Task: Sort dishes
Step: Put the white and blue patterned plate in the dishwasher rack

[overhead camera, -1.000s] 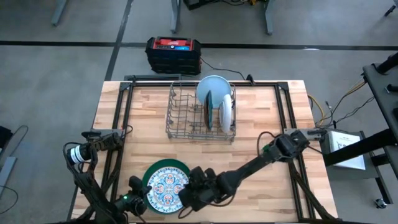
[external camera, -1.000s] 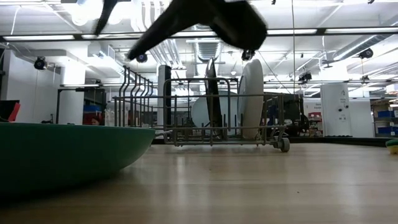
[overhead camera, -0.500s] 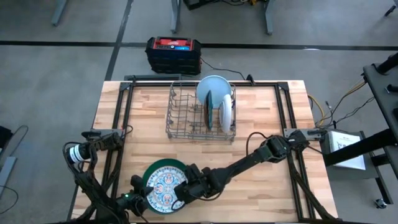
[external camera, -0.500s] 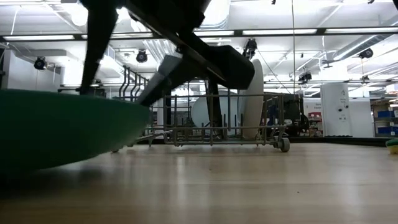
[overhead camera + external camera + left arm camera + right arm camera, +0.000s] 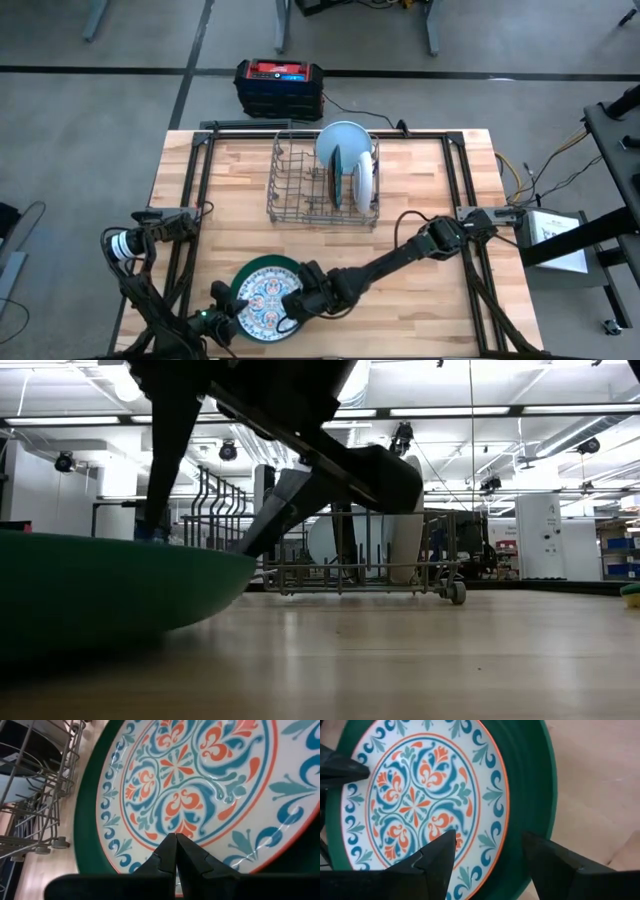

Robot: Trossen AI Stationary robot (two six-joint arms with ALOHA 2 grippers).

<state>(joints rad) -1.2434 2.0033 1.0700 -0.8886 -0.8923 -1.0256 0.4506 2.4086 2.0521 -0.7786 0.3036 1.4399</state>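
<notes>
Plates lie stacked at the table's (image 5: pixel 420 190) front edge, left of middle: a patterned plate (image 5: pixel 263 301) with an orange and teal motif rests face up inside a larger dark green plate (image 5: pixel 268 266), whose rim shows all round it. Both lie flat and are round, so neither has a long axis. The right pincer (image 5: pixel 288 313) reaches in from the right, low over the right side of the stack; in the right wrist view its fingers (image 5: pixel 436 857) stand wide apart, one over the patterned plate's rim and the other over the green rim, clamped on nothing that can be seen. The left pincer (image 5: pixel 237 312) sits at the left edge of the stack, its tips pressed together and pointing across the patterned plate toward the right pincer; whether they touch the plate cannot be told. The rack stands at the back of the table, well apart from the stack, and holds three plates upright on edge in its right half: a pale blue plate (image 5: pixel 343 135) leaning at the back, a teal plate (image 5: pixel 337 178) and a white plate (image 5: pixel 364 182) side by side, edges toward the front.
</notes>
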